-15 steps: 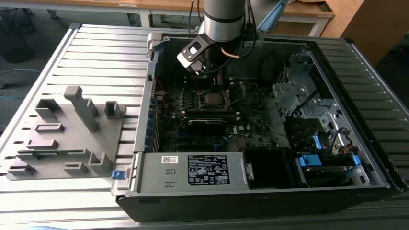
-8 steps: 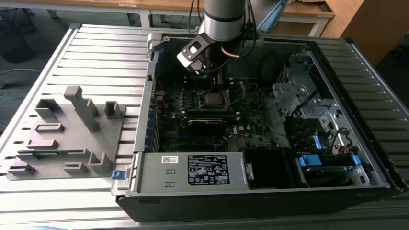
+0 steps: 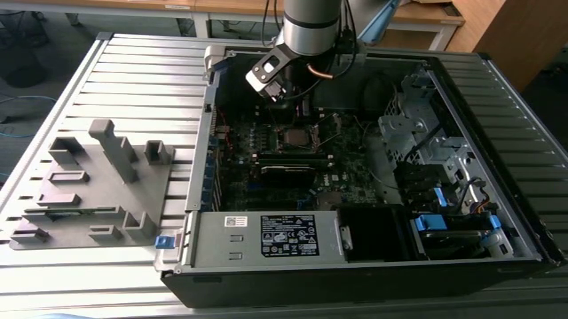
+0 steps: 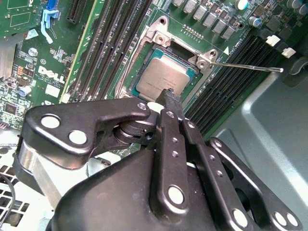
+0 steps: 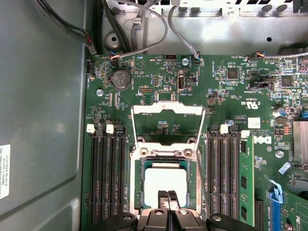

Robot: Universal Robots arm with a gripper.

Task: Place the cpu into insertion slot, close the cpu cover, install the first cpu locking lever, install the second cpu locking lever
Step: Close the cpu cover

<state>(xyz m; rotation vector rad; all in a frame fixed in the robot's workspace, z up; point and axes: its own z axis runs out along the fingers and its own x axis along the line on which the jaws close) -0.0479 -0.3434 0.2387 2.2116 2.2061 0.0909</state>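
The cpu [image 5: 166, 179] lies flat in the insertion slot [image 5: 138, 183], its dull silver face up; it also shows in the second wrist view, cpu [image 4: 162, 77]. The cpu cover [image 5: 168, 109], a silvery frame with a window, stands swung open at the socket's hinged end. My gripper [image 5: 168, 196] hangs just over the chip's near edge, fingertips [image 4: 169, 97] pressed together and holding nothing. A thin metal locking lever [image 4: 250, 67] sticks out free beside the socket. In the exterior view my gripper [image 3: 288, 100] sits above the insertion slot [image 3: 293, 137] inside the case.
Long black memory slots [image 5: 103, 178] flank the socket on both sides. The open computer case [image 3: 204, 193] lies on a slatted table, with drive cages [image 3: 426, 139] at the exterior view's right. A grey fixture block [image 3: 98, 186] stands at the exterior view's left. Cables [image 5: 144, 29] hang beyond the board.
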